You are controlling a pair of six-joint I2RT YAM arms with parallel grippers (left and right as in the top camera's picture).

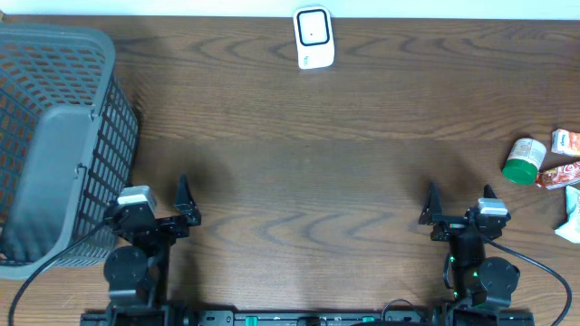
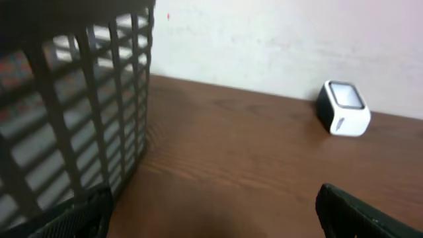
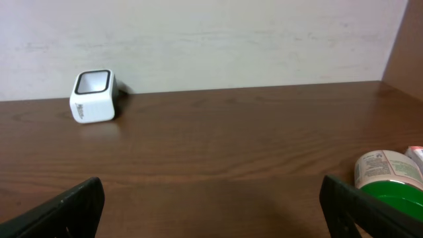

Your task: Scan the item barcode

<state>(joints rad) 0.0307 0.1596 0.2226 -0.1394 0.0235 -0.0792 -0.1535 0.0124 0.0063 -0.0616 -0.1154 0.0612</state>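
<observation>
The white barcode scanner stands at the far edge of the table, also visible in the left wrist view and the right wrist view. The items lie at the right edge: a white tub with a green lid on its side, a red-and-white packet, a red packet and a pale pouch. My left gripper is open and holds nothing, raised at the near left beside the basket. My right gripper is open with nothing in it, at the near right, left of the items.
A grey plastic mesh basket fills the left side, its wall close to my left finger. A pale wall runs behind the scanner. Black cables trail from both arm bases at the near edge.
</observation>
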